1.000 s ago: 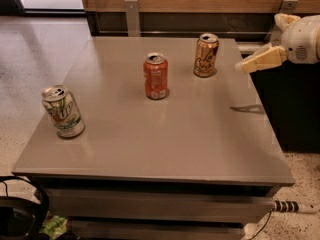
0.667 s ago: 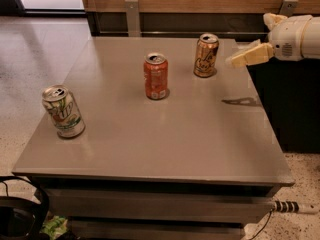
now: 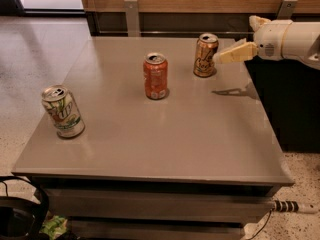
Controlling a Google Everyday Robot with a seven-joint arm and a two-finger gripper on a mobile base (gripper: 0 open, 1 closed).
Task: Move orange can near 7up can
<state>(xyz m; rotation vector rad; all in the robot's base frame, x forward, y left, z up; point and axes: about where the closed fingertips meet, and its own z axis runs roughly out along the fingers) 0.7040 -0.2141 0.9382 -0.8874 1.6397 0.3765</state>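
My gripper [image 3: 233,54] hangs empty just right of the upright orange can [image 3: 205,55]; it is fully open. I should grip its middle squarely: the 7up can [image 3: 62,111] stands well to its left.

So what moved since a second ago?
The pincer slid left over the right side of the table, toward the orange can. Its tip is now right beside the can's right side, but I can't tell if it touches. No can has been picked up. The orange can, the red-orange can and the 7up can all stayed where they were.
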